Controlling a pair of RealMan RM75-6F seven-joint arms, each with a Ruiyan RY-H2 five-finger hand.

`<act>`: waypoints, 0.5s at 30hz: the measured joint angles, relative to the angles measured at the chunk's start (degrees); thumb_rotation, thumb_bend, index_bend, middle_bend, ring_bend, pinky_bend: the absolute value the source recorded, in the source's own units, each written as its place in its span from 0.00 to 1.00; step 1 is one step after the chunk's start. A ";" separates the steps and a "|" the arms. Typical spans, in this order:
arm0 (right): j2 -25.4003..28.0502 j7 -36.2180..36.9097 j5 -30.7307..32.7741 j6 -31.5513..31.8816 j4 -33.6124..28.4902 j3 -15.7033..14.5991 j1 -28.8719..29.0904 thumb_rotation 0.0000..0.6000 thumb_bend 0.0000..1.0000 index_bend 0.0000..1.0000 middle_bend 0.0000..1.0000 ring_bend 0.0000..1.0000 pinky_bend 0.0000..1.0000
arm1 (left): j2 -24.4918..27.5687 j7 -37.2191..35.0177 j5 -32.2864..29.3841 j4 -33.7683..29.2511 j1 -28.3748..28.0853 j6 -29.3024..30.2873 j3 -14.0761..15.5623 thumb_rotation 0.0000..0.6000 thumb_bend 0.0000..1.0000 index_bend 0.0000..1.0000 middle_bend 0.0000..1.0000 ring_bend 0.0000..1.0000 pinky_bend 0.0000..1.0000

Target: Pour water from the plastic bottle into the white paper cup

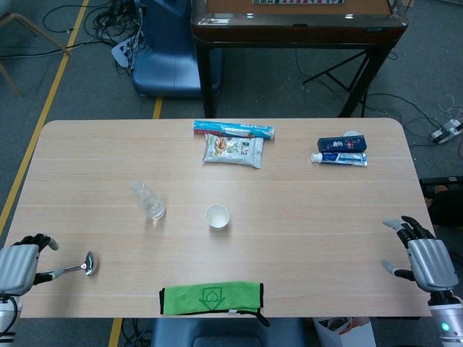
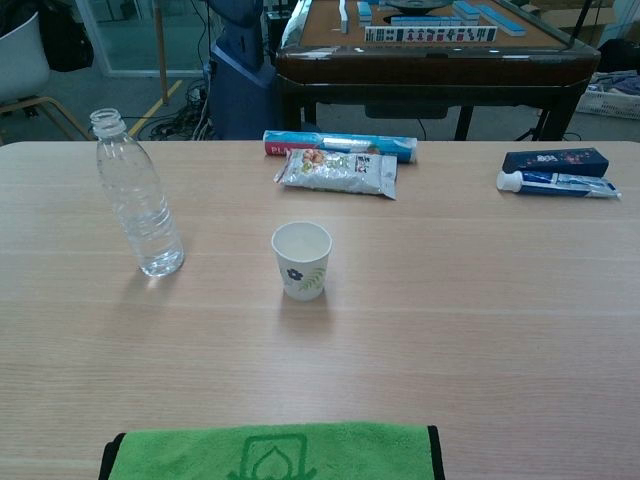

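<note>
Both hands wait at the near counter point(image 1: 304, 238) corners: left hand point(image 1: 20, 262) grips a spoon point(image 1: 78, 267), right hand point(image 1: 421, 254) is open. The plastic bottle point(image 2: 138, 198) stands left of the white paper cup point(image 2: 301, 259), and it looks tall, light and capless, so a bump could tip it and spill water.

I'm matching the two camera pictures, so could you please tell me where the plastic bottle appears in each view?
Head view: the plastic bottle stands left of centre, left of the white paper cup.
Chest view: the bottle stands at the left, uncapped.
Shared landmark: the cup just right of it.
</note>
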 measured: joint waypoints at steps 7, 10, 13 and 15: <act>0.12 -0.29 -0.39 0.88 -0.36 -0.06 -0.38 1.00 0.08 0.24 0.26 0.14 0.34 | -0.52 -1.20 0.50 0.85 -0.12 -0.35 0.27 1.00 0.09 0.43 0.41 0.38 0.53; 0.25 -0.13 -0.47 0.94 -0.51 -0.05 -0.39 1.00 0.08 0.24 0.26 0.14 0.34 | -0.73 -1.85 0.93 1.27 -0.34 -0.50 0.24 1.00 0.09 0.32 0.40 0.38 0.53; 0.46 0.44 -0.32 1.07 -0.53 0.04 -0.48 1.00 0.08 0.24 0.26 0.14 0.34 | -0.96 -3.80 0.79 1.33 -0.59 -0.89 -0.06 1.00 0.06 0.17 0.38 0.37 0.53; 0.63 0.69 -0.09 1.13 -0.48 0.09 -0.58 1.00 0.08 0.24 0.26 0.14 0.34 | -1.20 -5.77 0.53 1.28 -0.84 -1.25 -0.46 1.00 0.03 0.11 0.30 0.32 0.53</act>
